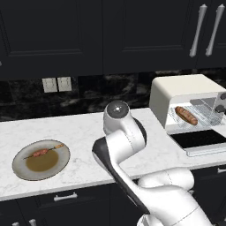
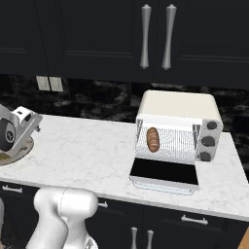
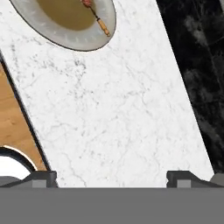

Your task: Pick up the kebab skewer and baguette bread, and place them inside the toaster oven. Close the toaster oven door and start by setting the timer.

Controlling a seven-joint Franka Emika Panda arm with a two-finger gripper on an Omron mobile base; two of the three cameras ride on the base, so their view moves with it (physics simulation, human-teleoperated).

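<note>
Gripper (image 3: 111, 178) hangs empty over bare counter (image 3: 118, 113) in the hand view, its two dark tips spread wide at the bottom edge with only marble between them. At the top of that view the plate (image 3: 57, 33) shows in part, with the skewer (image 3: 99, 22) lying on it, its pale stick end pointing toward the rim.

From the left base view, the skewer (image 1: 44, 152) lies across the plate (image 1: 20, 170) at the counter's left, well apart from the oven (image 1: 185, 95) at the right. The door (image 1: 198, 142) is folded down flat, and the bread (image 1: 186, 115) already rests on the rack inside.

From the right base view, the bread (image 2: 152, 139) sits at the left of the rack, leaving free room beside it; the knobs (image 2: 208, 141) line the oven's right side.

The step in hand looks like fetching the skewer. To do it well, I would bring the tips over the meat in the middle, turn the hand so the jaws cross the stick rather than run along it, and come down low before closing, since the skewer is thin and lies flat.
</note>
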